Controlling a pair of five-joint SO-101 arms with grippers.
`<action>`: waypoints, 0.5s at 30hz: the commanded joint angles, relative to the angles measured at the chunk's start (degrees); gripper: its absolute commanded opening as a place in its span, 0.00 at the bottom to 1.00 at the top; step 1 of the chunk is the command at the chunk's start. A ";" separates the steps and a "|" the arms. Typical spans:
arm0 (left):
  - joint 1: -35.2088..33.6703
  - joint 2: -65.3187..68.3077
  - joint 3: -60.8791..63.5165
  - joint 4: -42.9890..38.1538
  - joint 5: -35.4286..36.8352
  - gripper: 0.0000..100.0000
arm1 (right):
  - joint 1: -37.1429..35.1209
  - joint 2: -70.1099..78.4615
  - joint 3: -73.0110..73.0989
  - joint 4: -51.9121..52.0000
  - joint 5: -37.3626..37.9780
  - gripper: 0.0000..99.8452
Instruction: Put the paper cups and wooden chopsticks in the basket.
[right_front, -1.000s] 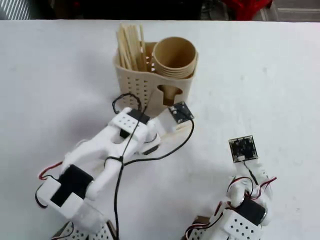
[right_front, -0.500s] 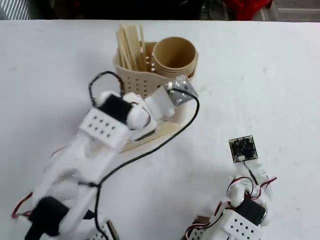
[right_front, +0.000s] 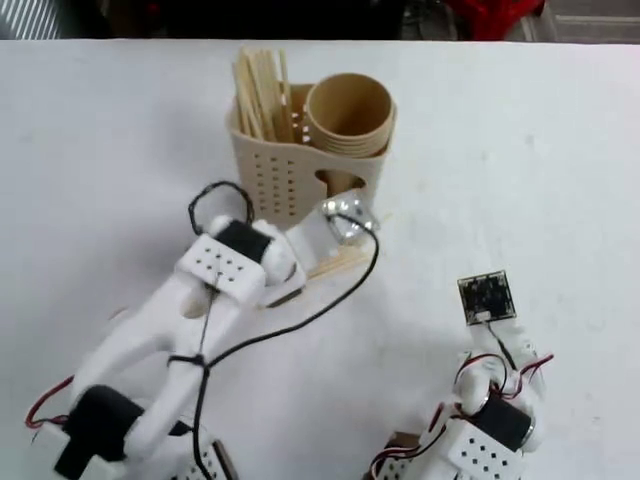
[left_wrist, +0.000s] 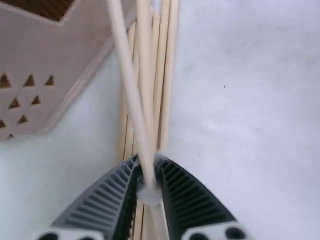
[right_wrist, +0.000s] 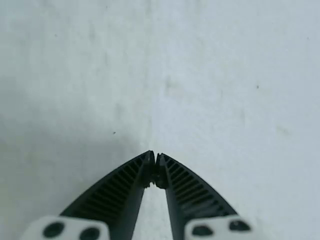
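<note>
Wooden chopsticks (left_wrist: 145, 90) sit clamped in the left end effector (left_wrist: 147, 164), beside the basket (left_wrist: 50, 55).

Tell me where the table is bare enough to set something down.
Bare: the table left of the basket, and the stretch right of it, beyond the right arm. Crowded: in front of the basket, where the left claw grips wooden chopsticks.
</note>
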 joint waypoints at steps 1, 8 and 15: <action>-2.07 3.91 3.08 -7.74 -2.64 0.02 | 0.04 -0.31 0.53 -0.84 0.18 0.02; -2.42 12.26 3.16 -10.73 -2.55 0.02 | 0.04 -0.31 0.53 -0.84 0.18 0.02; -2.42 13.49 2.73 -10.55 -2.55 0.02 | 0.04 -0.31 0.53 -0.84 0.18 0.02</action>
